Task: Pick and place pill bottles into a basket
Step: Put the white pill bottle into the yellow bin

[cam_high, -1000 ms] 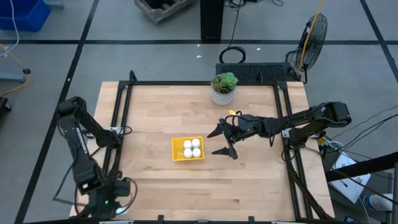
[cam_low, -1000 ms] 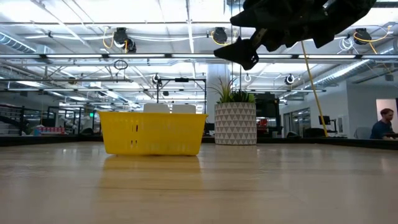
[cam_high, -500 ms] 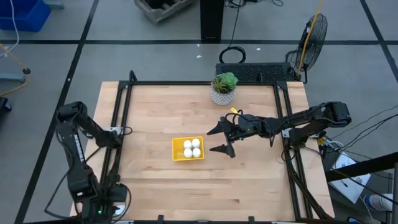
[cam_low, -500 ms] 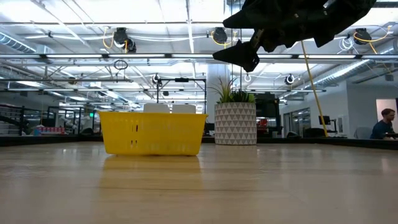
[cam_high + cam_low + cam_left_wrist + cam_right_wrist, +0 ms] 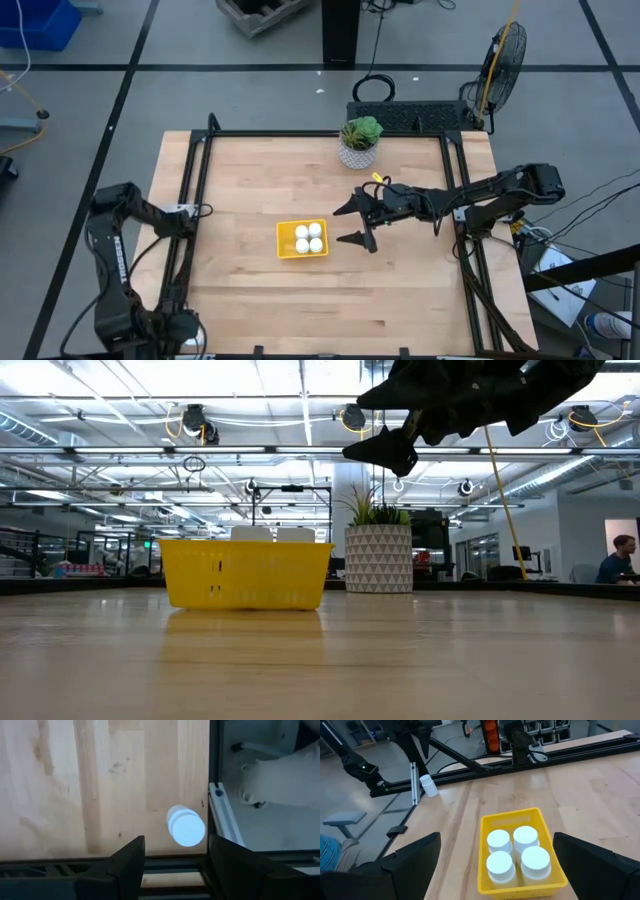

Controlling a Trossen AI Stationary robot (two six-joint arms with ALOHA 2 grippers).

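The yellow basket (image 5: 302,240) sits mid-table and holds several white pill bottles (image 5: 517,852) standing upright. It also shows in the low view (image 5: 245,573). My right gripper (image 5: 341,227) is open and empty, held above the table just right of the basket. One more white pill bottle (image 5: 186,826) stands upright on the table by the near-left corner, next to the frame rail. It also shows in the right wrist view (image 5: 428,785). My left gripper (image 5: 176,845) is open above that bottle, pointing down, and is clear of it.
A white patterned pot with a green plant (image 5: 358,150) stands at the table's far edge. Black frame rails (image 5: 190,200) run along the table's sides. A person (image 5: 618,560) sits in the room far behind the table.
My left arm has folded down toward the table's near edge, with its gripper staying over the near-left corner. My right gripper has kept its place beside the basket.
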